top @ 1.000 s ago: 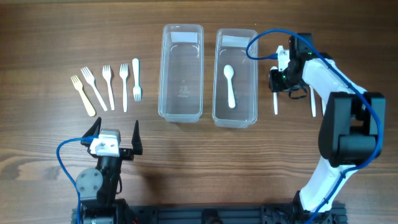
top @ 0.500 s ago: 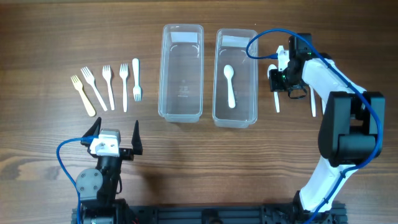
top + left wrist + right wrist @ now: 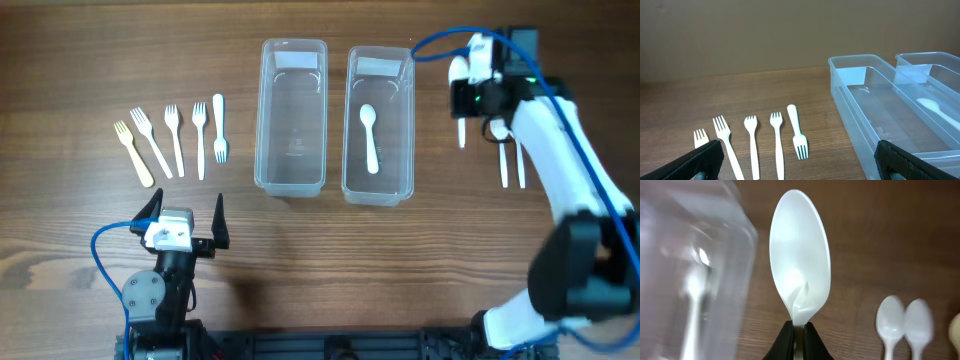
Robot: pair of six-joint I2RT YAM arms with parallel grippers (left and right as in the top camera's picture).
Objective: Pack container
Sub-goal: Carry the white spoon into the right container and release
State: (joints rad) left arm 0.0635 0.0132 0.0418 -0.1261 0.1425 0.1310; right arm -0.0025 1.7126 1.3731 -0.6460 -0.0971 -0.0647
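**Spoon transfer.** The right hand (image 3: 798,339) was pinched on the handle of a white spoon (image 3: 800,255), apparently raised off the bench (image 3: 60,60) at upper right of the overhead frame. It was held just beside the right container (image 3: 379,198), presumably for deposit with the packed spoon (image 3: 370,135) already laid there. The left hand (image 3: 185,215) was spread and empty at lower left, the forks (image 3: 175,140) seemingly reserved for the left container (image 3: 291,188).
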